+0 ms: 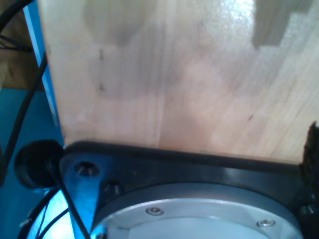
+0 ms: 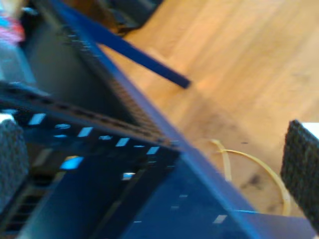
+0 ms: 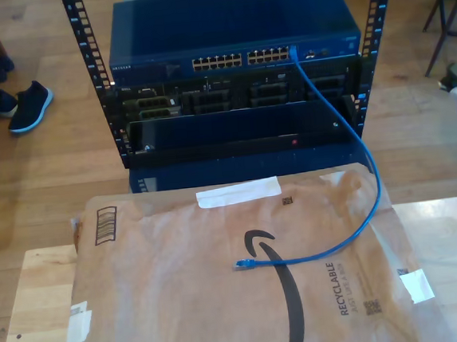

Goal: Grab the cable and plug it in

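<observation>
**Free plug lay on the paper, one end already in the switch**

In the exterior view the cable's loose plug (image 3: 242,263) rested left of centre on the brown paper packaging (image 3: 160,305) covering the worktop (image 3: 39,291). From there the blue cable (image 3: 354,232) ran rightward, curved up off the paper's right edge and climbed to a port near the right end of the network switch (image 3: 233,38) in the rack (image 3: 84,71). Its free stretch lay roughly across the view.

My first tool looked along bare wood (image 1: 199,74); it stood wide open. My second tool (image 2: 159,164) stood wide, pads (image 2: 301,169) far apart, nothing between them, over the rack's dark frame (image 2: 99,129). Which arm stood nearer the plug I could not judge.
</observation>
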